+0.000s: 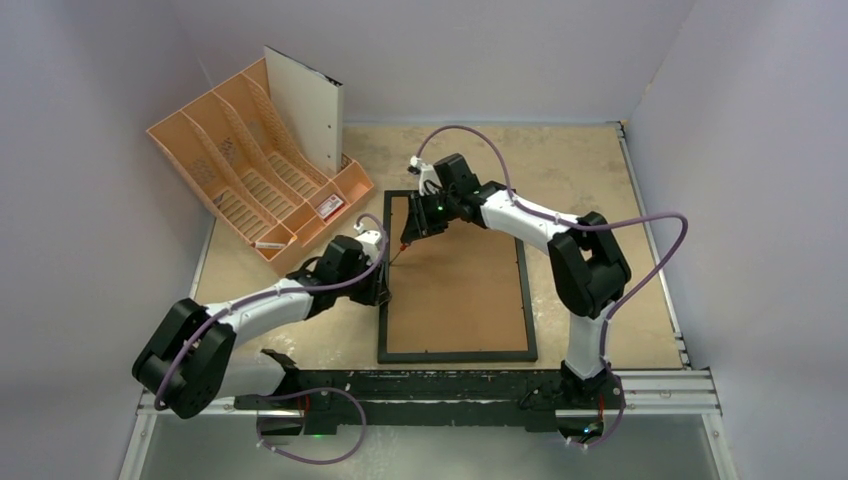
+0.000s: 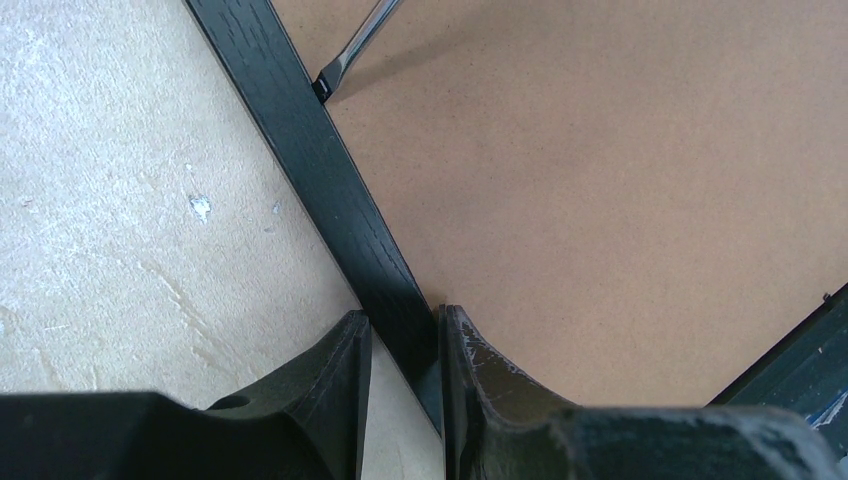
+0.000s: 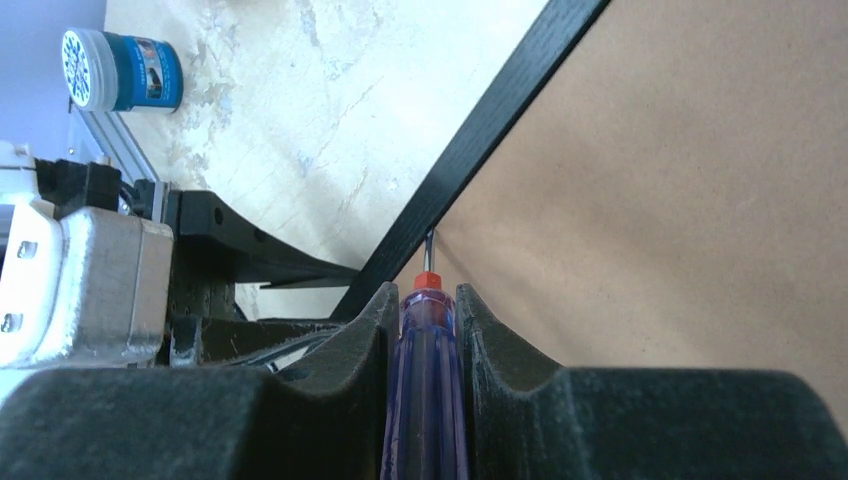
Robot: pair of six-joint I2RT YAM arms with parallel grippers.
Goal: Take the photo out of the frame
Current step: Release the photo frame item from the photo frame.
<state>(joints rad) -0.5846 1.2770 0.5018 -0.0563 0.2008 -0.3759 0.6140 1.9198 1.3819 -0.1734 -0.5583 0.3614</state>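
frame [image 1: 457, 355] is lying flat on the table [image 1: 600, 200], back up, brown backing board [image 1: 460, 290] filling it edge to edge. photo: not showing in any view, can't tell where it's sitting.

left gripper [image 2: 403, 325] is straddling the frame's left rail, one finger [image 2: 330, 400] on the outer edge over the tabletop, the other over the board, jaws narrow and pinching the rail.

right gripper [image 3: 428, 300] is clamping a screwdriver [image 3: 425, 400] by its clear blue handle, jaws narrow, orange collar just past the fingertips. It's reaching in from the far right, and the blade tip is sitting right at the seam where the board meets the left rail's inner edge, farther along that rail than the left gripper's grip.

room: bare table is running along the frame's right side and beyond its far edge. Left side is tighter, with the left forearm lying across it. orange file organiser [image 1: 250, 180], white sheet [image 1: 305, 105] standing in it, is near the far-left corner but not touching. Near edge is lying just beside the arms' base rail [image 1: 430, 385]. blue jar [image 3: 120, 70] is standing at the table's edge, well apart from the frame.
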